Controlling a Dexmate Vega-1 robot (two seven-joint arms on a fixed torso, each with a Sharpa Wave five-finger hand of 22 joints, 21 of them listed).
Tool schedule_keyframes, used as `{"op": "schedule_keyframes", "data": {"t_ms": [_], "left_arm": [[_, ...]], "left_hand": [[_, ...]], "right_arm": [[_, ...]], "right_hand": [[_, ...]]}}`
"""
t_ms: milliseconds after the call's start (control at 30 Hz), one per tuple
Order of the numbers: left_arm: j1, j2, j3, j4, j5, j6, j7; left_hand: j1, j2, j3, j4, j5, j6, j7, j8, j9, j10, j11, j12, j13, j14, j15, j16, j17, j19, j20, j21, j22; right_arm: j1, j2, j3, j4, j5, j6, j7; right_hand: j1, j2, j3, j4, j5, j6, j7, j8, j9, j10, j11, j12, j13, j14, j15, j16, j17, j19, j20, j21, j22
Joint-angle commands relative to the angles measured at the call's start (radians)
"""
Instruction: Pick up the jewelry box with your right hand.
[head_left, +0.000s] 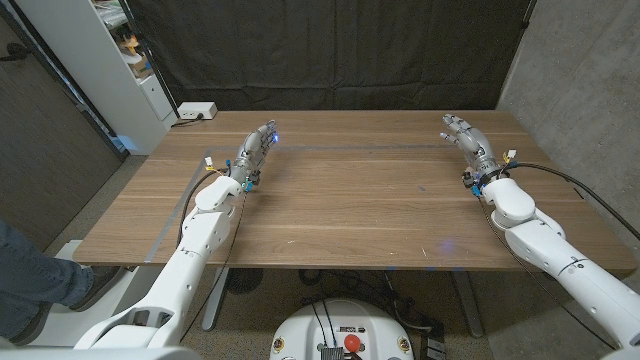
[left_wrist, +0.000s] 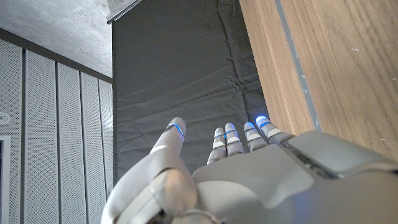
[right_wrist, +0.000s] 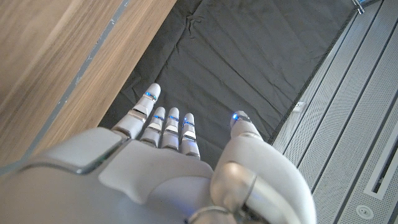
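Note:
My left hand (head_left: 256, 147) stands over the wooden table (head_left: 350, 200) at its far left, fingers stretched out toward the back edge, holding nothing. My right hand (head_left: 468, 139) is at the far right of the table, fingers spread and also holding nothing. In the left wrist view my left hand (left_wrist: 249, 174) reaches with straight fingers past the table edge toward the black curtain. The right wrist view has my right hand (right_wrist: 168, 168) the same way, fingers apart. I see no jewelry box on the table in any view.
A black curtain (head_left: 330, 50) hangs behind the table. A white power strip (head_left: 195, 112) lies on the table at the far left corner, next to white shelving (head_left: 130, 60). A concrete wall (head_left: 580, 80) stands to the right. A person's leg and shoe (head_left: 40, 285) are at the left edge.

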Motion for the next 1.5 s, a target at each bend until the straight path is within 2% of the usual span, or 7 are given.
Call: {"op": "schedule_keyframes", "data": {"t_ms": [33,900,1500], "left_arm": [[-0.006,-0.004,0.001,0.021,0.001,-0.004,-0.003],[-0.013,0.002,-0.005,0.03,0.002,-0.008,-0.015],[-0.014,0.006,-0.009,0.028,0.0,-0.01,-0.025]], "left_hand": [[0.013,0.002,0.011,-0.002,0.006,0.011,0.003,-0.002,0.004,0.01,0.0,0.001,0.002,0.003,0.001,0.0,0.003,-0.002,0.007,-0.005,0.004],[0.02,0.004,0.017,-0.006,0.008,0.014,0.003,-0.003,0.005,0.013,-0.001,0.0,0.002,0.003,0.001,-0.001,0.003,-0.002,0.011,-0.016,0.005],[0.023,0.005,0.021,-0.007,0.009,0.017,0.004,-0.003,0.005,0.016,0.001,-0.001,0.002,0.004,0.003,-0.001,0.003,0.001,0.013,-0.022,0.005]], "right_arm": [[-0.017,-0.05,0.005,-0.019,-0.125,-0.017,-0.072],[-0.039,-0.141,-0.01,-0.087,-0.384,-0.149,-0.2],[-0.066,-0.19,-0.018,-0.153,-0.502,-0.251,-0.252]], "right_hand": [[0.012,0.001,0.001,-0.009,0.005,0.01,-0.003,0.001,-0.002,0.003,0.001,-0.003,-0.002,-0.006,-0.002,-0.002,-0.003,-0.004,-0.004,-0.008,0.003],[0.031,0.002,0.003,-0.023,0.006,0.015,-0.007,0.004,-0.009,0.001,-0.005,-0.005,-0.009,-0.009,-0.008,0.0,-0.019,-0.01,-0.004,-0.024,0.003],[0.04,0.002,0.003,-0.028,0.006,0.015,-0.011,0.004,-0.012,-0.001,-0.009,-0.006,-0.013,-0.012,-0.01,0.0,-0.028,-0.012,-0.003,-0.034,0.003]]}}
